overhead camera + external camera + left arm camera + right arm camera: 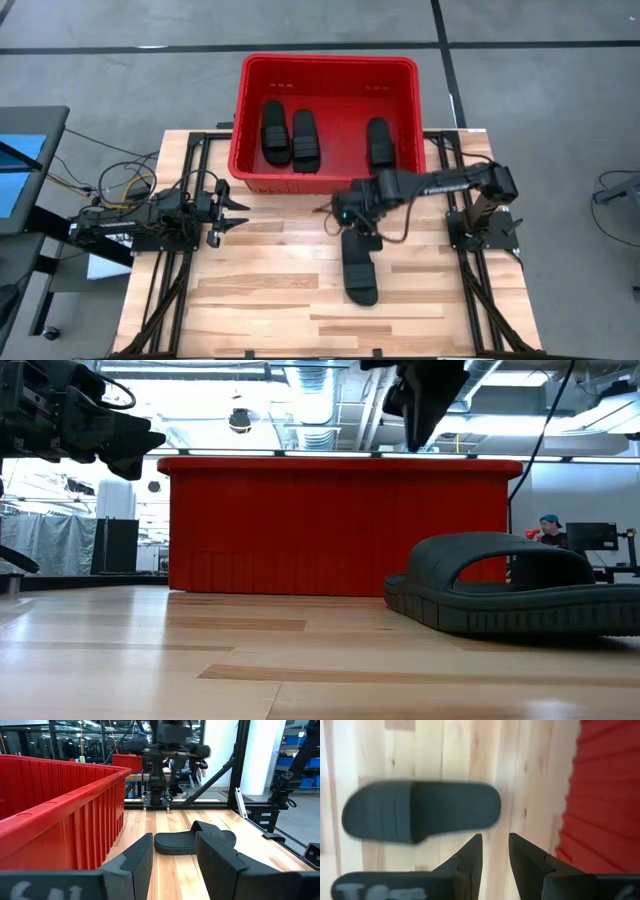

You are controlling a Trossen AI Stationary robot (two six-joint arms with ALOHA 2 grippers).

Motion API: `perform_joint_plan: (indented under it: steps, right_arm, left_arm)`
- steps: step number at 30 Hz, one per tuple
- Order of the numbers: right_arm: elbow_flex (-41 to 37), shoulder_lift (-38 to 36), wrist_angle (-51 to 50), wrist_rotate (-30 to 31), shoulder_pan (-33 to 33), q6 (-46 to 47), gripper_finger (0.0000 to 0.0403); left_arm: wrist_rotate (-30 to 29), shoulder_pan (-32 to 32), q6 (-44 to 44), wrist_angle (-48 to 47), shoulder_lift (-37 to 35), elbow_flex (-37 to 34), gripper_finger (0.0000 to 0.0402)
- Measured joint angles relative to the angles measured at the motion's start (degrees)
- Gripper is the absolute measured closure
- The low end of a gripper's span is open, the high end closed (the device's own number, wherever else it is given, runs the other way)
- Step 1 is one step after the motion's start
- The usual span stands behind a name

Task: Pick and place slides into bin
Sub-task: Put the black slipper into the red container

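With three slides in the bin (240, 110), last slide (359, 270) flat on worktop (260, 290) | my right claw (345, 213) above its heel end, fingers apart, empty | left claw (232, 210) parked, apart | next: descend, grip, carry to bin.

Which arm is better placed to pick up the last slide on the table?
The right. Its gripper hangs open high above the slide, while the left gripper waits at the table's left side.
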Motion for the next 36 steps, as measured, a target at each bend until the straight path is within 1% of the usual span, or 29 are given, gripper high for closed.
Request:
perform_joint_plan:
  steps: [5,11,14,17,22,36]
  right_arm:
    - [-5.03,0.01,9.12,2.75,4.07,3.77,0.0317]
    - [-12.03,0.38,17.09,5.82,5.94,6.8,0.0317]
    - [-15.86,0.62,19.18,8.08,5.91,8.07,0.0317]
    - [-19.59,0.6,24.38,8.99,5.83,9.08,0.0317]
    - [-23.26,0.54,29.0,12.12,5.66,9.64,0.0317]
    - [-31.51,0.54,37.19,12.83,4.25,11.7,0.0317]
  left_arm:
    - [-0.02,0.02,-0.01,0.01,0.0,0.0,0.0262]
    - [0.0,0.0,0.0,0.0,-0.02,0.0,0.0262]
    - [0.0,0.02,0.0,0.02,0.0,0.0,0.0262]
    - [-0.01,0.0,0.0,0.0,0.0,-0.01,0.0262]
    - [0.0,0.02,0.0,0.02,0.0,-0.01,0.0262]
    - [-0.01,0.0,-0.01,0.01,0.0,-0.01,0.0262]
